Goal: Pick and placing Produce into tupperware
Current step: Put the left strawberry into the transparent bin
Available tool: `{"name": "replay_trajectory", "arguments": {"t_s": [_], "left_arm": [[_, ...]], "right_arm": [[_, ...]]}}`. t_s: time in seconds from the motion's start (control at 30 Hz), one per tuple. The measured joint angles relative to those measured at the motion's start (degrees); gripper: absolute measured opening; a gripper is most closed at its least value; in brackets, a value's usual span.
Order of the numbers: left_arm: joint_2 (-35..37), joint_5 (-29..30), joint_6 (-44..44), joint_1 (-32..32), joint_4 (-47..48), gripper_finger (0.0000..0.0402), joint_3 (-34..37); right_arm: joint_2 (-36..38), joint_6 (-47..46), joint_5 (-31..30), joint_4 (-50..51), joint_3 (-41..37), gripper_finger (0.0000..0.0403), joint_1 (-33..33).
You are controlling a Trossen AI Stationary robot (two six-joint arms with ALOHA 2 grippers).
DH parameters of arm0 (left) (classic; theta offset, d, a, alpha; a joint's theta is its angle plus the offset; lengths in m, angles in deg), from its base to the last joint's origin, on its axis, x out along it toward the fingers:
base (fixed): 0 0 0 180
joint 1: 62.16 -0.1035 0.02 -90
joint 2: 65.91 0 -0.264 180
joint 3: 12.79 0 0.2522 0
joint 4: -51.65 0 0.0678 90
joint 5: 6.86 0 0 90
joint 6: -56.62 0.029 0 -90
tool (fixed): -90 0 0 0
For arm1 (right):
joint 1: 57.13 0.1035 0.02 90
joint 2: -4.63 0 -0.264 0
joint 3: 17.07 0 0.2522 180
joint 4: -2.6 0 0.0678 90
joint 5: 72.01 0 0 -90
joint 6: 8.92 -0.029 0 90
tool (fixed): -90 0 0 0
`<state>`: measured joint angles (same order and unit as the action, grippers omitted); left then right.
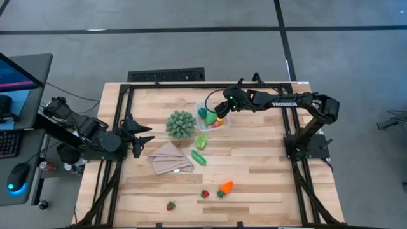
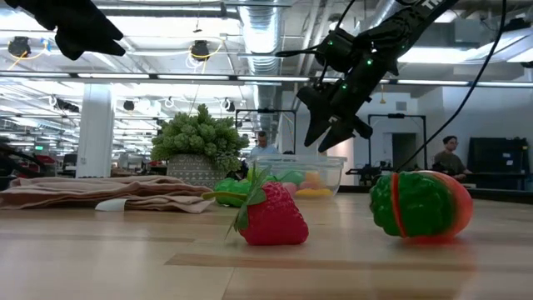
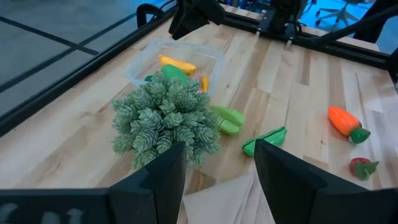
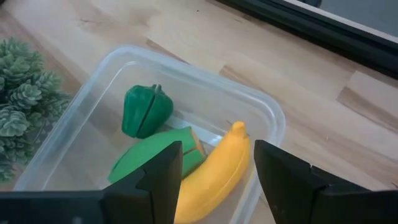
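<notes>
High view: right gripper (image 1: 220,108) is seen over the clear tupperware (image 1: 205,107), left gripper (image 1: 145,137) beside the tan cloth (image 1: 170,158); carrot (image 1: 226,187) and strawberry (image 1: 170,205) lie apart.

Low view: strawberry's (image 2: 273,218) moulded glossy surface is shown.

Left wrist view: spiky ball (image 3: 166,123), smooth pod (image 3: 265,141); fingers (image 3: 155,180) parted, empty.

Right wrist view: banana (image 4: 214,176) and pepper (image 4: 146,110) are seen inside the container; fingers (image 4: 157,182) closing, grasping nothing.

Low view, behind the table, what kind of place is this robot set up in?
Probably an open-plan lab or workshop, not a home: exposed ceiling ducts and strip lights run overhead, people sit at desks far behind the wooden table, and the high view shows a monitor and keyboard beside the rig.
</notes>
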<state>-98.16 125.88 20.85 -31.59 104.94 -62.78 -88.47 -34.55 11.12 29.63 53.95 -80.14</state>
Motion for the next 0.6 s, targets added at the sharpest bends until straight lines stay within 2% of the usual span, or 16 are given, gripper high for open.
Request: {"name": "replay_trajectory", "arguments": {"t_s": [0.13, 0.33, 0.6], "left_arm": [[0.0, 0.01, -0.42, -0.02, -0.54, 0.018, 0.0], [0.0, -0.26, -2.53, -0.02, -4.36, 0.018, 0.0], [-0.02, -2.35, -7.82, -0.02, -4.35, 0.018, 0.0]], "right_arm": [[0.0, 0.12, 0.5, -0.27, 0.0, 0.0187, 0.02], [0.75, 3.32, 6.55, -0.24, -0.02, 0.0181, 0.09], [4.47, 7.69, 9.93, -0.46, -0.02, 0.0178, 1.46]]}}
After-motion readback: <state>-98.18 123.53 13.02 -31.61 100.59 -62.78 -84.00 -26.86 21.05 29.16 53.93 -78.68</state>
